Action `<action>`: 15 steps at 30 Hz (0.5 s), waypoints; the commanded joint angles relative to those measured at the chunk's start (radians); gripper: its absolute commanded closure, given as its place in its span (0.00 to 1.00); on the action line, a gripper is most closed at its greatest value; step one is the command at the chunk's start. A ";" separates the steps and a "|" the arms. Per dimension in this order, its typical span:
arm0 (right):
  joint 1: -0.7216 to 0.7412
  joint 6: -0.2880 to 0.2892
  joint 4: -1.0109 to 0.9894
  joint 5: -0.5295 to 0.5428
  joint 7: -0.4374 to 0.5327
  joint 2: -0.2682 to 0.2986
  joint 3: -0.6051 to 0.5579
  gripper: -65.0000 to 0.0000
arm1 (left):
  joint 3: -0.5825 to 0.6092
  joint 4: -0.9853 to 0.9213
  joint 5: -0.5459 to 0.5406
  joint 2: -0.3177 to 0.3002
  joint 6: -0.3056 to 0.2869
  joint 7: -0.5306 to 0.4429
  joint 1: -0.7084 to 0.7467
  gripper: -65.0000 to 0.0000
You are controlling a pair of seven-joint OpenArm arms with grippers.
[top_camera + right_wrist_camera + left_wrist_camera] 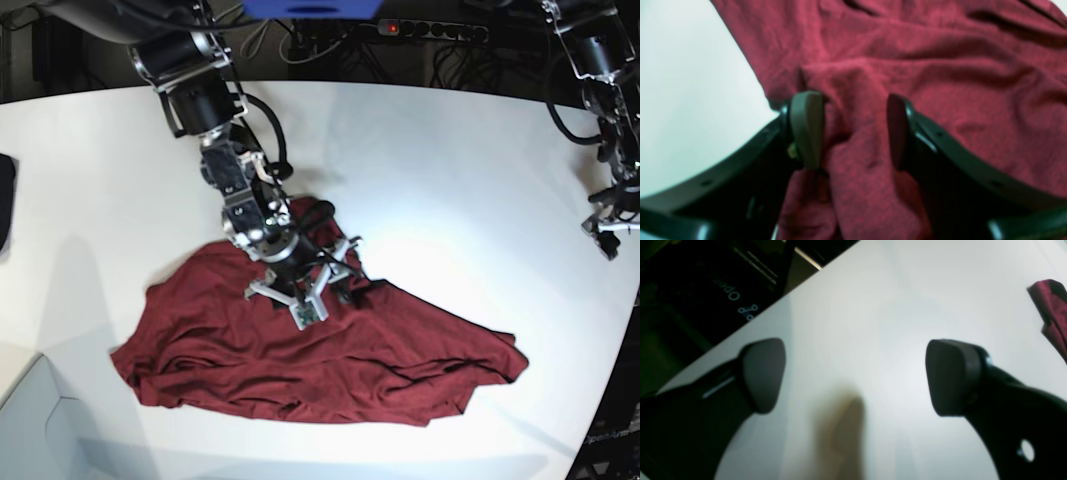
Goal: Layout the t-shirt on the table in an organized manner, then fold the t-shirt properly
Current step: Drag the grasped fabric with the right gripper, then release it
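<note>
**Right end effector straddling a cloth ridge; shirt not yet laid out**

The right end effector (855,130) sits down in the t-shirt (320,355), its jaws partly apart with a raised ridge of fabric running between them. One pad touches the cloth; the other stands just off it. The fold is merely straddled, not gripped. The left end effector (853,376) hangs wide apart over bare surface (450,170), holding nothing, well away from the garment.

Risks, as judged:
- If the jaws close on this ridge they may take more than one layer, so a lift would drag the bundle rather than open it out.
- While the ridge is not held, a lift would leave the cloth where it lies.
- With only one arm at the cloth, any pull is likely to skew the shirt across the glossy top.

Condition of the garment: dark maroon, heavily wrinkled, spread in a rough irregular patch near the front of the surface, edges curled, sleeves and collar not distinguishable.
</note>
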 commanded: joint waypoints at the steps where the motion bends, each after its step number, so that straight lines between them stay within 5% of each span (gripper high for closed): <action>1: 0.025 -0.001 0.011 0.004 0.027 -0.008 -0.001 0.52 | -0.008 0.016 -0.001 -0.023 -0.002 -0.024 -0.006 0.00; 5: 0.023 -0.001 0.008 0.004 0.027 -0.001 -0.058 0.61 | -0.008 0.014 -0.001 -0.022 -0.002 -0.024 -0.005 0.00; 11: 0.030 -0.001 0.010 0.004 0.027 0.000 -0.064 1.00 | -0.008 0.016 -0.001 -0.008 -0.002 -0.024 -0.005 0.00; 15: 0.063 -0.001 0.011 0.004 0.027 0.026 -0.035 1.00 | -0.008 0.016 -0.001 -0.006 -0.002 -0.024 -0.005 0.00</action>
